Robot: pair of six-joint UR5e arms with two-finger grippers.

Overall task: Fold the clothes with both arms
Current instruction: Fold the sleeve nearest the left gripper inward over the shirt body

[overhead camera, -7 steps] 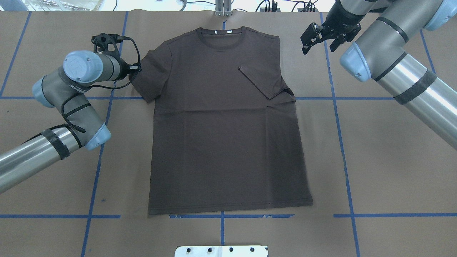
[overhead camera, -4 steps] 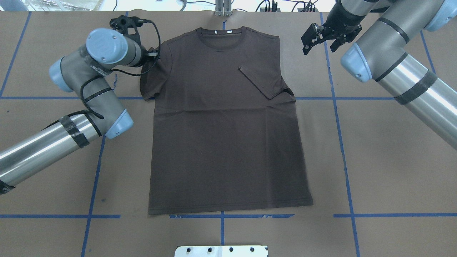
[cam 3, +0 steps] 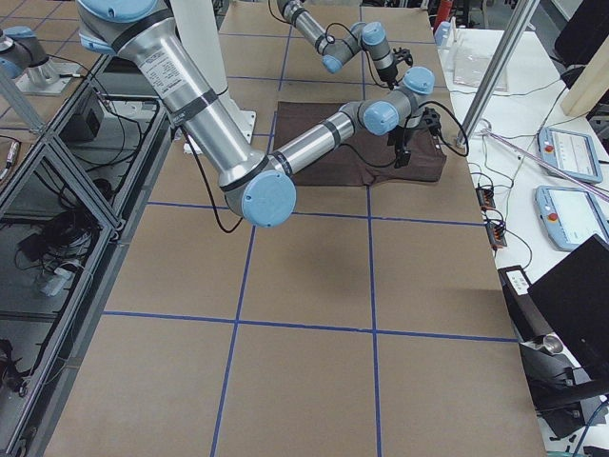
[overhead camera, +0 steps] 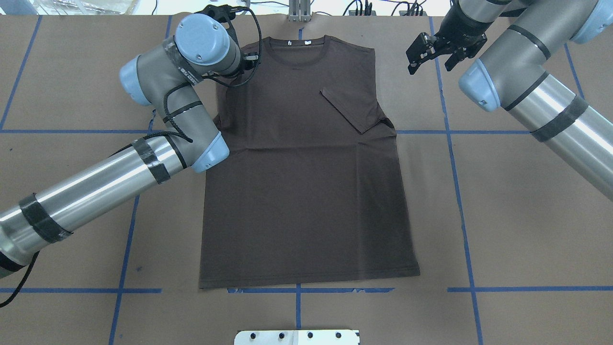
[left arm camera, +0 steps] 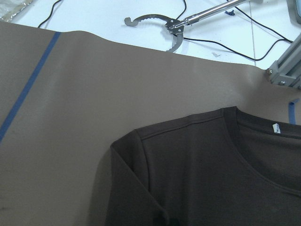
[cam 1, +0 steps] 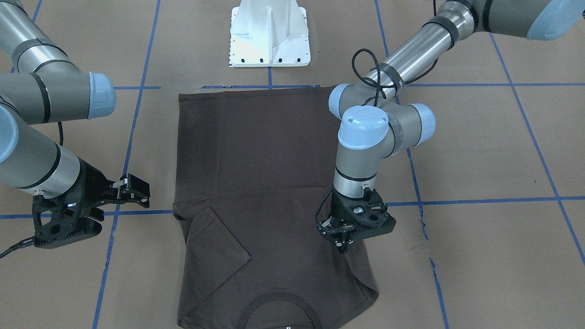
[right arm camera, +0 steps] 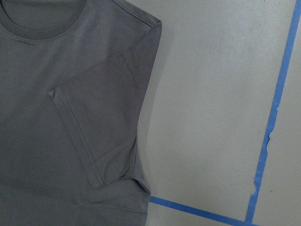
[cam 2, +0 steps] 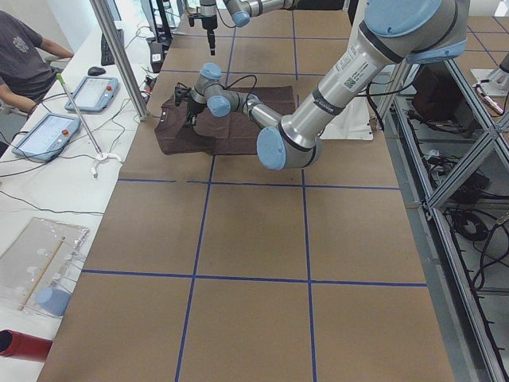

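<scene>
Left gripper [cam 1: 343,244]: clenched on shirt [overhead camera: 306,191], at its 10 o'clock.
Right gripper [overhead camera: 431,53]: spread, empty.
Risk: cloth may slip out, bunching the fold.

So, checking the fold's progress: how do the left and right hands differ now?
The left hand is holding the T-shirt up by its sleeve; the right hand hangs beside it over the table. The left hand's fingers are pinched shut on fabric; the right hand's are spread open. Both are black and near the collar end.
</scene>
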